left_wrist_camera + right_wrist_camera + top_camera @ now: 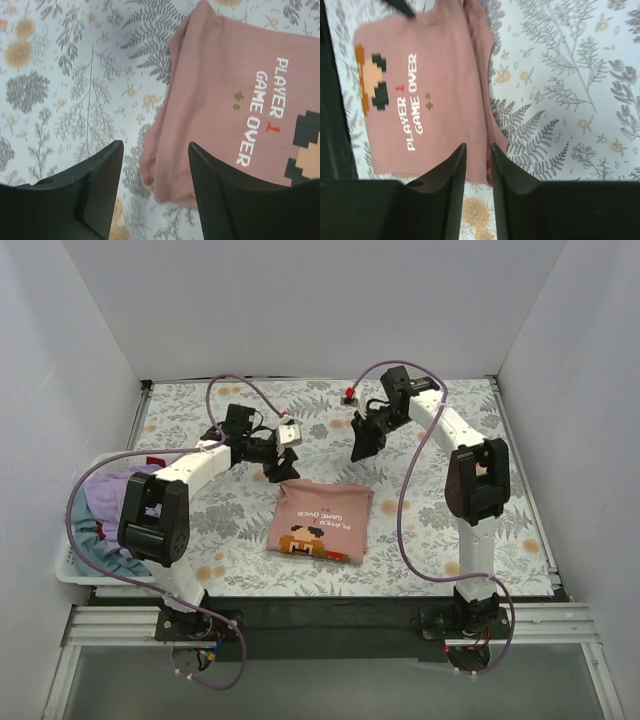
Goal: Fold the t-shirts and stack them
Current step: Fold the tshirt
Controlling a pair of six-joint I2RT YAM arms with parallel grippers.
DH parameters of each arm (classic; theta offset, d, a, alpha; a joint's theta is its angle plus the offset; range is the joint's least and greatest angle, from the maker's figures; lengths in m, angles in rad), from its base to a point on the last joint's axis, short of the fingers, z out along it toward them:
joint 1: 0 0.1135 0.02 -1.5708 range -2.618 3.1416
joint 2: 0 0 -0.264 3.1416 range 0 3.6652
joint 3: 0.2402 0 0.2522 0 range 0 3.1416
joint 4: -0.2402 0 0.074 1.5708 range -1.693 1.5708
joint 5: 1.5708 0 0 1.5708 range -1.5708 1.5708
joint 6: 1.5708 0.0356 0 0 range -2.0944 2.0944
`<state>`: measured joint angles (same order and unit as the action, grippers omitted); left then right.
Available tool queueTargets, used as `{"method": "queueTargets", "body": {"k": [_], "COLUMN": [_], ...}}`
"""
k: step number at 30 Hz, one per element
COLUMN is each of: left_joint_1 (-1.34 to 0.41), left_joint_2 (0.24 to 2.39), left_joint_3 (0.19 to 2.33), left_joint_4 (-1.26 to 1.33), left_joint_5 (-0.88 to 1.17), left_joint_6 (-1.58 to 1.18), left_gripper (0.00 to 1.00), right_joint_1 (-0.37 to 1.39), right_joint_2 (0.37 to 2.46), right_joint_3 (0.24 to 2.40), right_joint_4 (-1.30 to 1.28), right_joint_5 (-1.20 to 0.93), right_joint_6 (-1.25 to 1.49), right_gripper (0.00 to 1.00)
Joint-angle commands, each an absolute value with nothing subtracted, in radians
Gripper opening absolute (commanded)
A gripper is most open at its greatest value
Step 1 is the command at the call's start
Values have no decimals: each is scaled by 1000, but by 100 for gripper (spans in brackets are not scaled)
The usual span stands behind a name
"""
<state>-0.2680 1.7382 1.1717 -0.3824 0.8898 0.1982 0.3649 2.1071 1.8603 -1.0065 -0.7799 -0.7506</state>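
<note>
1. Left fingers (100, 180) stand wide apart, right fingers (451, 192) show only a narrow gap; both are empty, above the far edge of the folded pink shirt (320, 522) at mid-tabletop (520, 502).
2. Fold looks finished; next calls for gripping the pink shirt by its far edge.

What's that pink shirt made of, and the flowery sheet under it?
The pink t-shirt looks like soft, matte knit cotton or a blend: it folds limply with rounded, wrinkled edges. The flowery table cover looks like thin printed cloth or vinyl, lying flat without glare; I cannot tell which.
</note>
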Motion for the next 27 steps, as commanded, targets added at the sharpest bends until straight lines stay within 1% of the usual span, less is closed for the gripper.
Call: {"method": "queueTargets", "body": {"k": [1,3,4,6,9,11,13,14,16,17,19,21,27], "left_joint_1": [-333,-360,-368,-383,-417,-429,-439,-439,-440,-440,-440,-440,-440], "left_joint_2": [1799,1833,1860,1891,1927,1951,1971,1988,2000,2005,2022,2037,2043], "left_joint_3": [1239,1252,1267,1281,1290,1298,1308,1313,1330,1335,1359,1390,1423], "left_joint_4": [-379,-379,-377,-379,-385,-402,-445,-449,-454,-454,-449,-436,-397], "left_joint_5": [919,914,913,911,919,914,910,908,910,913,922,928,937], "left_joint_6": [229,261,267,279,299,311,342,342,341,339,315,292,241], "left_gripper": [54,55,56,57,57,52,43,32,24,15,7,1,0], "right_joint_1": [336,337,336,342,357,373,380,387,388,387,382,371,342], "right_joint_2": [2213,2273,2289,2324,2353,2365,2362,2353,2346,2342,2336,2332,2300], "right_joint_3": [1966,1999,2006,2005,1987,1967,1941,1910,1887,1881,1870,1878,1885], "right_joint_4": [-1013,-1000,-967,-933,-876,-865,-861,-859,-858,-857,-861,-865,-868], "right_joint_5": [-942,-997,-1014,-1052,-1049,-1043,-1039,-1034,-1022,-1003,-991,-976,-925], "right_joint_6": [-579,-524,-497,-442,-416,-411,-423,-428,-439,-443,-449,-454,-471], "right_gripper": [30,21,19,15,15,15,16,17,22,22,25,28,36]}}
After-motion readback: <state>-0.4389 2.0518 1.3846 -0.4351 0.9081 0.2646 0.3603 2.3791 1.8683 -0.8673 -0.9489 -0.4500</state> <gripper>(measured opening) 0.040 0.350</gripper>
